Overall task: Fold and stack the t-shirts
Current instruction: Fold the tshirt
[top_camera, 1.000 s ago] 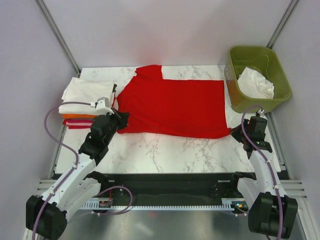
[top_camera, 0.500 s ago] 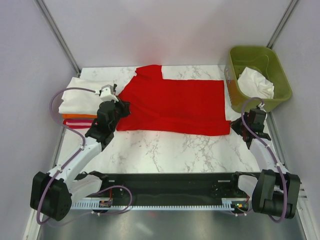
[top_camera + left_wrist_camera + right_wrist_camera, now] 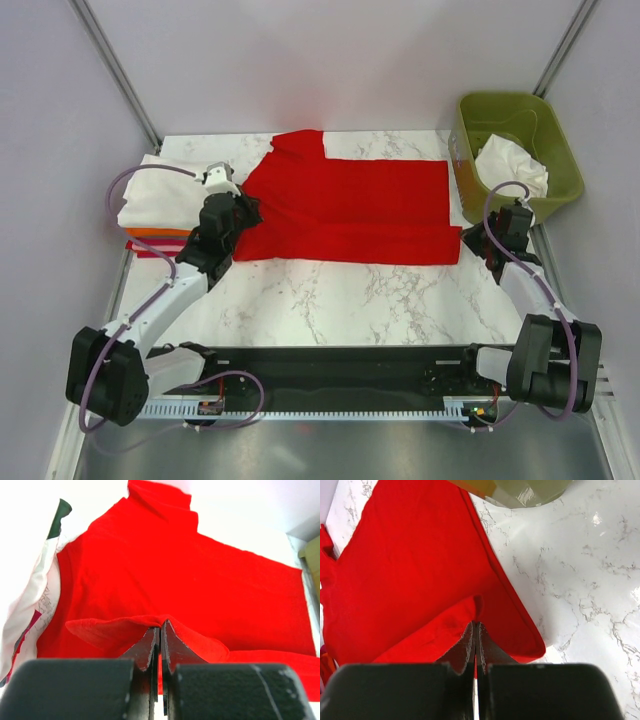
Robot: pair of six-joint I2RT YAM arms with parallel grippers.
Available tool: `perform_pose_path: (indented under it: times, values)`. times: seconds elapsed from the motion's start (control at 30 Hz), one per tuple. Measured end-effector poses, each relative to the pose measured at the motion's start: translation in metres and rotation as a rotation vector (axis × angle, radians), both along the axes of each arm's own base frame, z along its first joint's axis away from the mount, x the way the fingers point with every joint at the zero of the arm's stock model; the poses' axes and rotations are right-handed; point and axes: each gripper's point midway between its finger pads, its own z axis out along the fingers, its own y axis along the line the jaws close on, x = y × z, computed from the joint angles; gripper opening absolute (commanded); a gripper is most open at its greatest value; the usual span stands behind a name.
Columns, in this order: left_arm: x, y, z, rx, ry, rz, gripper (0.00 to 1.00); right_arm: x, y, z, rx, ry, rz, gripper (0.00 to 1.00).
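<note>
**Red shirt [image 3: 350,205] pinched at both near corners**

The red shirt lies spread across the far half of the table [image 3: 350,300], its long side running left to right, with one sleeve pointing toward the far edge. Most of it rests flat on the marble top. Along the near edge the fabric is raised and turned over itself at both ends.

The left pincer [image 3: 160,627] is clenched on the near left corner of the red shirt. In its wrist view the two fingers meet on a lifted fold of red fabric, which arches up over the flat part. The right pincer [image 3: 475,627] is clenched on the near right corner in the same way, with a flap of red cloth drawn up between its closed fingers and the marble bare just to the right.

Just left of the red shirt sits a pile of folded shirts: a white shirt [image 3: 165,195] on top, an orange shirt [image 3: 155,233] below it and a dark red shirt [image 3: 150,247] at the bottom. At the far right corner stands an olive-green bin [image 3: 505,97] with a crumpled white cloth [image 3: 512,165] inside.
</note>
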Motion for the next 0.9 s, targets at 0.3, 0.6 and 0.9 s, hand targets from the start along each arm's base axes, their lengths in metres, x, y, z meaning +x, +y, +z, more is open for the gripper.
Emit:
perform_pose_path:
  times: [0.3,0.6,0.9]
  values:
    - [0.014,-0.003,-0.017,0.045,0.041,-0.006,0.02,0.014,-0.002,-0.008,0.016,0.022,-0.009,0.0]
    - [0.029,-0.005,-0.026,0.094,0.025,-0.021,0.02,0.02,-0.002,-0.012,0.019,0.022,-0.007,0.0]
    - [0.047,-0.011,-0.027,0.116,0.007,-0.034,0.02,0.027,0.006,-0.012,0.015,0.022,0.015,0.0]
